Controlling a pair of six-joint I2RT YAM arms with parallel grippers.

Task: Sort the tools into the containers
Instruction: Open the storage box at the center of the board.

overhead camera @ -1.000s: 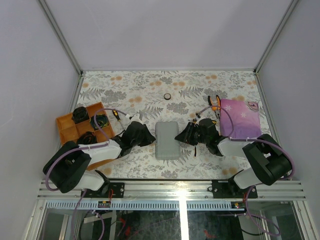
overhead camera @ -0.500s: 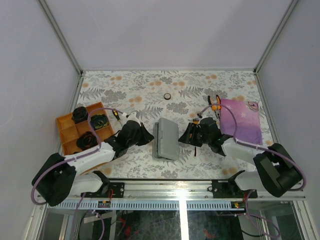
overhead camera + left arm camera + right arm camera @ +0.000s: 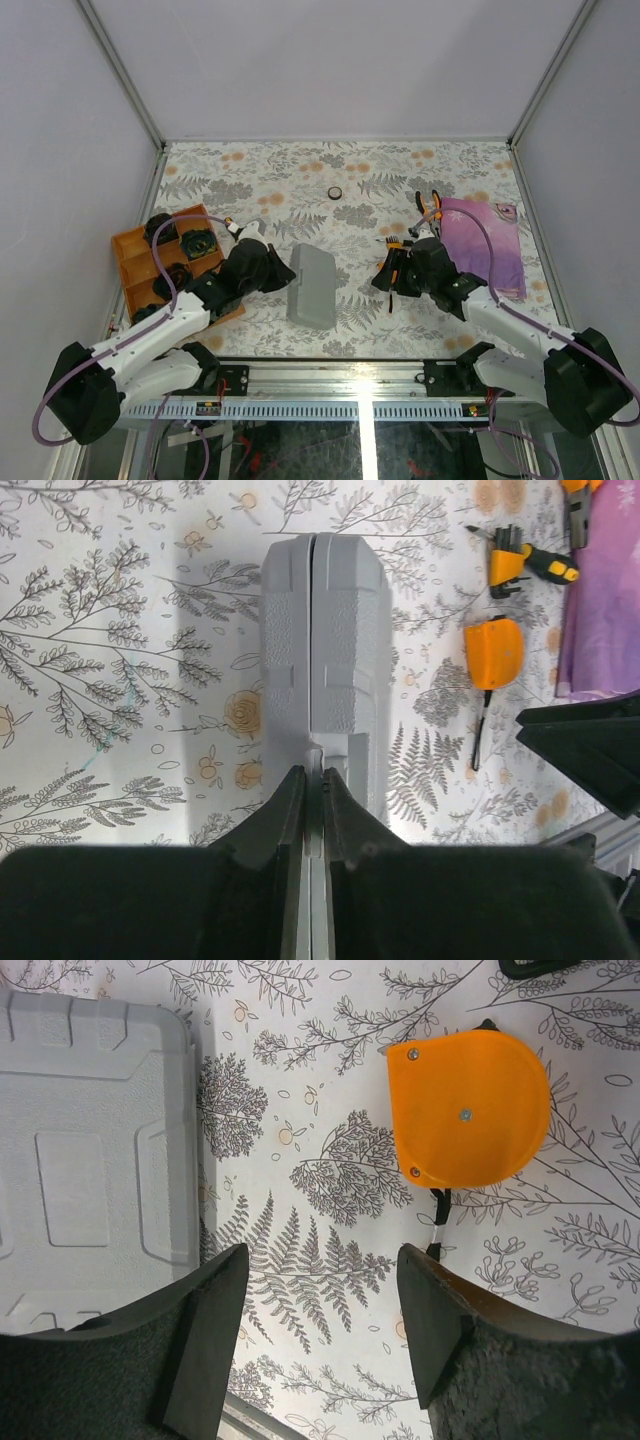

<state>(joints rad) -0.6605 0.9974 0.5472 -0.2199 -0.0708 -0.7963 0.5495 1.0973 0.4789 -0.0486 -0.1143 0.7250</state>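
Observation:
The grey tool case is shut and tipped up on its edge, its seam facing the left wrist camera. My left gripper is shut on the thin tab at the middle of the case's long side, jaws almost touching. My right gripper stands open over bare cloth, to the right of the case and not touching it. The orange tape measure lies just beyond its fingers. The bit set, pliers, tape ring and screwdriver lie on the table.
An orange divided tray with black items stands at the left. A purple star-patterned cloth lies at the right. The table has a floral cover and is walled on three sides.
The left gripper closed on the case, tipped it onto its edge and drew it left. The right gripper opened, let the case go and backed off to the right.

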